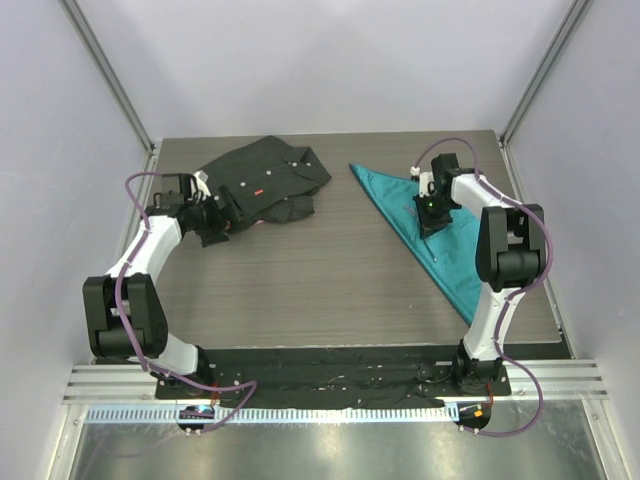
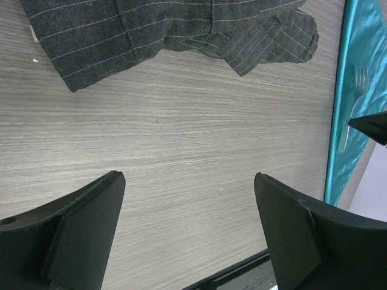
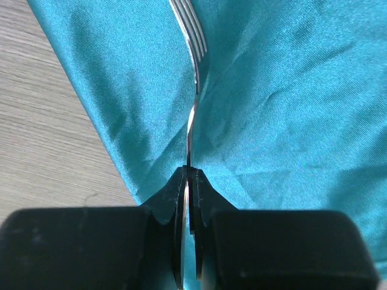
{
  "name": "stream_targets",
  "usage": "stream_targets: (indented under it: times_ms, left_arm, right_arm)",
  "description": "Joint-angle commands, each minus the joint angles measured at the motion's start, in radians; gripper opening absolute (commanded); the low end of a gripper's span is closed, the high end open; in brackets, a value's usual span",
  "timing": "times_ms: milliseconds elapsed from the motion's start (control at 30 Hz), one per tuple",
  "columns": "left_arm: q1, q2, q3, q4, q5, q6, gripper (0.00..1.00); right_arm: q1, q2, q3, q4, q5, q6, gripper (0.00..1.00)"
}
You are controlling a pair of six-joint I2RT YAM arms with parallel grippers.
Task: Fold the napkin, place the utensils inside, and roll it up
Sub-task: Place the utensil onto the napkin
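The teal napkin (image 1: 440, 225) lies folded into a long triangle on the right side of the table; it also shows in the left wrist view (image 2: 363, 42) and the right wrist view (image 3: 290, 90). My right gripper (image 1: 432, 215) (image 3: 190, 172) is shut on the handle of the silver fork (image 3: 195, 78), holding it low over the napkin, tines pointing to the back. The fork also shows in the left wrist view (image 2: 358, 84). My left gripper (image 1: 220, 213) (image 2: 187, 181) is open and empty above bare table, beside the dark shirt.
The black pinstriped shirt (image 1: 265, 180) (image 2: 151, 30) lies crumpled at the back left. The wooden table (image 1: 300, 280) ends at a dark strip in front, where the arm bases stand. White walls close in both sides.
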Motion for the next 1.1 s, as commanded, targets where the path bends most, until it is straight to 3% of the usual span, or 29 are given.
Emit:
stream_targets:
  times_ms: [0,433,500,633,767,1067]
  left_arm:
    - [-0.005,0.002,0.035,0.002,0.031,0.006,0.93]
    - [-0.005,0.008,0.036,0.002,0.04,0.005,0.93]
    - [-0.003,0.01,0.036,0.004,0.041,0.006,0.93]
    - [-0.003,0.013,0.038,0.002,0.046,0.003,0.93]
    - [-0.003,0.013,0.036,0.002,0.046,0.005,0.93]
    - [-0.005,0.008,0.035,0.004,0.046,0.005,0.93]
  right_arm:
    - [-0.034,0.023,0.049,-0.016,-0.093,0.011,0.1]
    - [-0.097,0.078,0.075,-0.027,-0.156,0.025,0.11]
    - [-0.097,0.069,0.078,-0.033,-0.171,0.03,0.15]
    - [-0.096,0.023,0.098,-0.031,-0.177,0.053,0.34]
    - [-0.079,0.002,0.125,-0.009,-0.141,0.091,0.43]
    - [-0.004,0.043,0.184,0.064,-0.006,0.146,0.44]
